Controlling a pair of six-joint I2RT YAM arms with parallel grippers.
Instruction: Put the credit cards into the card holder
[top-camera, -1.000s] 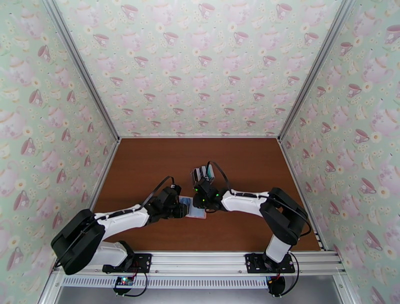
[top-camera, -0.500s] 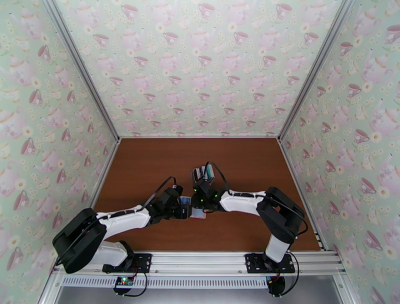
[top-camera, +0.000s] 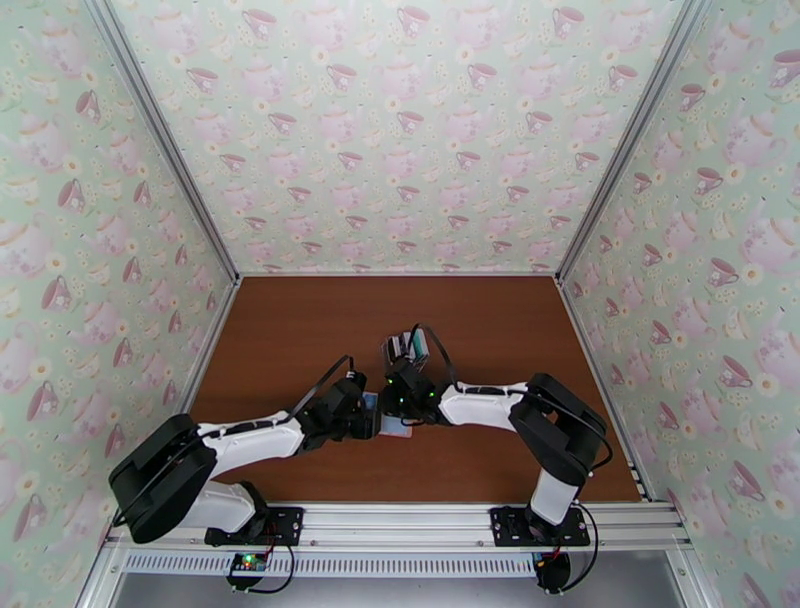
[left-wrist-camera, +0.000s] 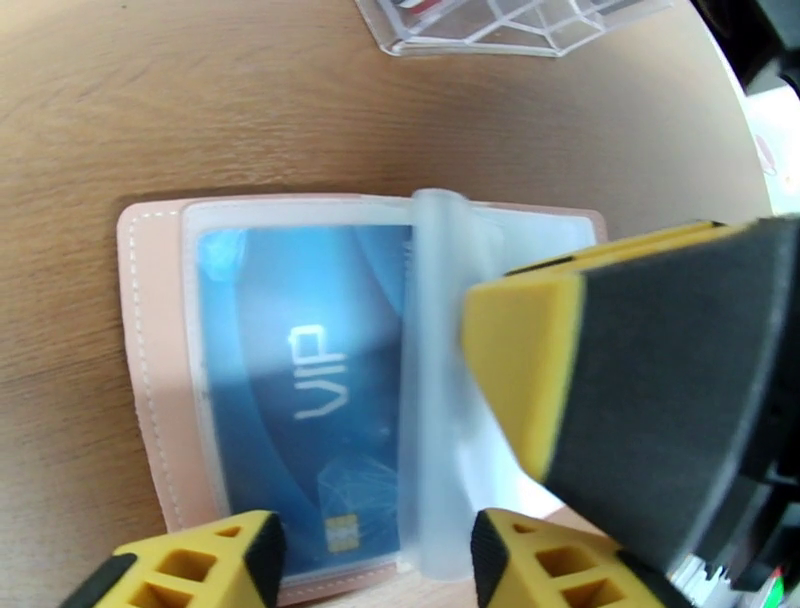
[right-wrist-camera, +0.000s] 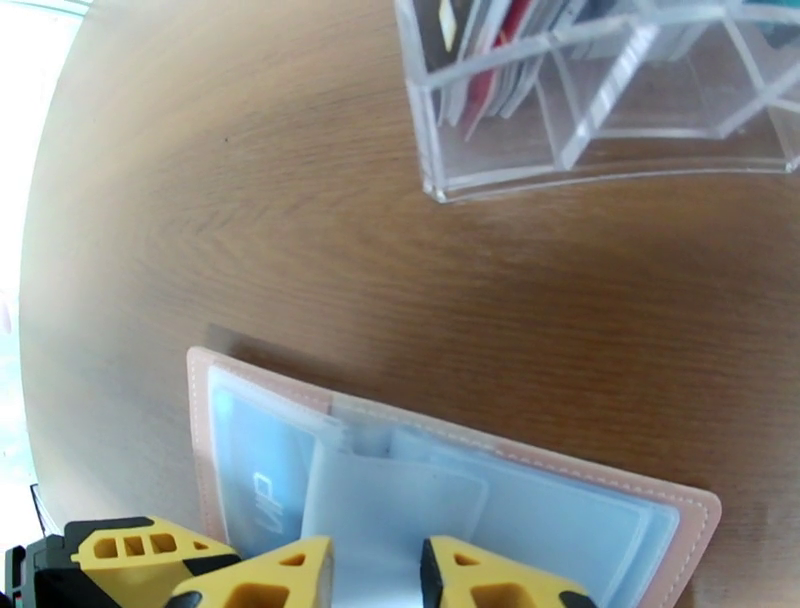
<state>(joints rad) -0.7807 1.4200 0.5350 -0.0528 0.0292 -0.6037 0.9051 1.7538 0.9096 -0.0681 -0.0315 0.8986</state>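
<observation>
Card holder: the pink card holder (left-wrist-camera: 150, 330) lies open and flat on the brown worktop (top-camera: 300, 330), near its middle, between the two claws.
Pockets: clear sleeves cover the inside; one clear leaf stands up along the fold.
Blue VIP card (left-wrist-camera: 290, 370): it sits inside the left sleeve of the holder, with the print seen through the plastic.
Left claw (left-wrist-camera: 375, 560): it hangs low over the near edge of the holder with its fingers spread apart and nothing between them; the card's chip end lies below the gap.
Right claw (right-wrist-camera: 375, 565): it is down on the other half of the holder, and one finger (left-wrist-camera: 640, 390) rests beside the raised leaf. The gap is narrow and the clear leaf runs into it; whether it is pinched cannot be told.
Clear card rack (right-wrist-camera: 600, 120): it stands on the worktop just beyond the holder, apart from it, with upright cards (right-wrist-camera: 490, 70) in its slots.
</observation>
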